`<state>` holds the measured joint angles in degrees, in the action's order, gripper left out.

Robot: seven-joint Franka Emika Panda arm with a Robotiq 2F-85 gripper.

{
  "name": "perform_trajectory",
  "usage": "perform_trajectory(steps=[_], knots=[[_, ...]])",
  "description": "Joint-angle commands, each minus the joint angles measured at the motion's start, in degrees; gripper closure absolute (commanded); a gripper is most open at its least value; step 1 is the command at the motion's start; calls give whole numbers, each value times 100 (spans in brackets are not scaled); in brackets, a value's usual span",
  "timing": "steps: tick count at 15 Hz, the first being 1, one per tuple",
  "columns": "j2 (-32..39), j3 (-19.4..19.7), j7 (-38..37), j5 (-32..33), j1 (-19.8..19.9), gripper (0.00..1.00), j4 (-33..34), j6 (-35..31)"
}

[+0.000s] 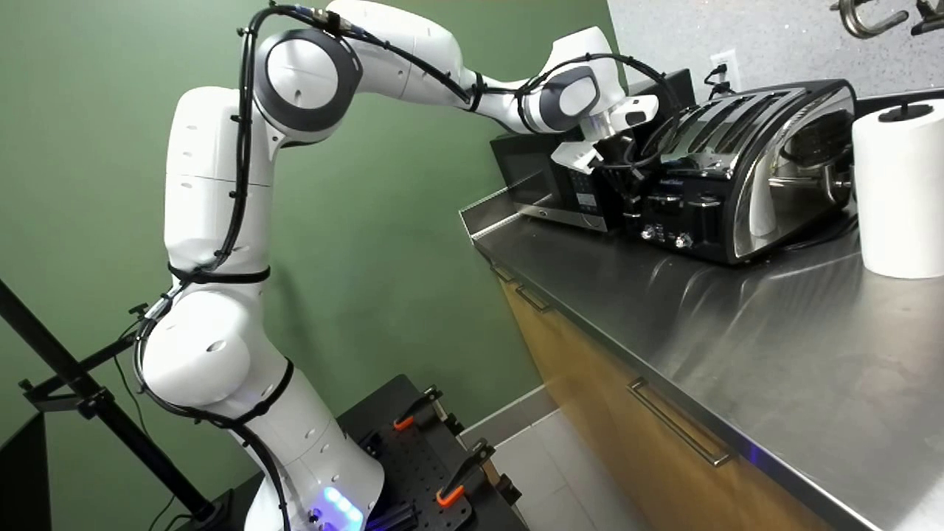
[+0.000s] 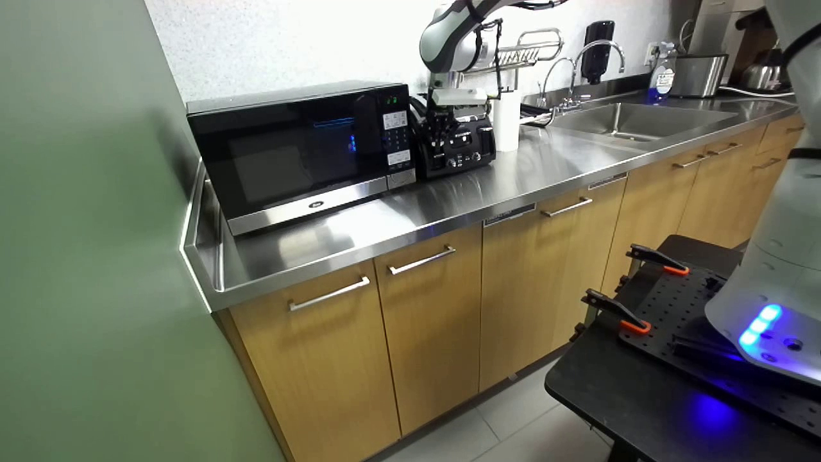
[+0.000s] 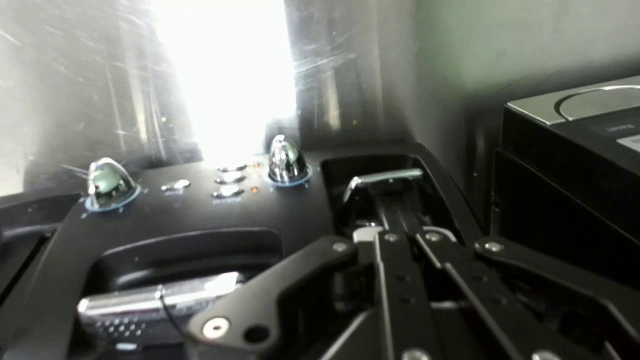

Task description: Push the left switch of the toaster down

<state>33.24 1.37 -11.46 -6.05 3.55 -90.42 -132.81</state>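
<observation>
The black and chrome toaster [image 1: 745, 158] stands on the counter, and it also shows in an exterior view [image 2: 471, 144] and the wrist view [image 3: 215, 215]. Its left lever [image 3: 387, 176] is a chrome-edged tab in the recess beside the microwave; it sits near the countertop end of that recess. My gripper [image 3: 398, 207] is shut, with nothing between its fingers. Its fingertips are inside the recess, above the lever, and appear to touch it. In both exterior views the gripper [image 1: 629, 195] [image 2: 439, 142] is at the toaster's front left and partly hides the lever.
The microwave [image 2: 288, 154] stands close beside the toaster on the lever's side. A paper towel roll [image 1: 903, 192] stands on the other side. Two chrome knobs [image 3: 286, 160] [image 3: 107, 182] and a wide chrome handle [image 3: 160, 295] are on the toaster's front. The metal counter [image 1: 708, 324] lies in front.
</observation>
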Motion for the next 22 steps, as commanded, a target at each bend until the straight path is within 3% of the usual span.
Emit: perform_trajectory(steps=[1, 7, 11, 22], knots=[[809, 59, -22, -133, 67, 100, 685, 444], [1382, 91, -256, -167, 89, 100, 1407, 1298], [1308, 97, -260, -158, 58, 100, 1563, 1340], [-413, 95, -189, -64, -111, 100, 55, 191]])
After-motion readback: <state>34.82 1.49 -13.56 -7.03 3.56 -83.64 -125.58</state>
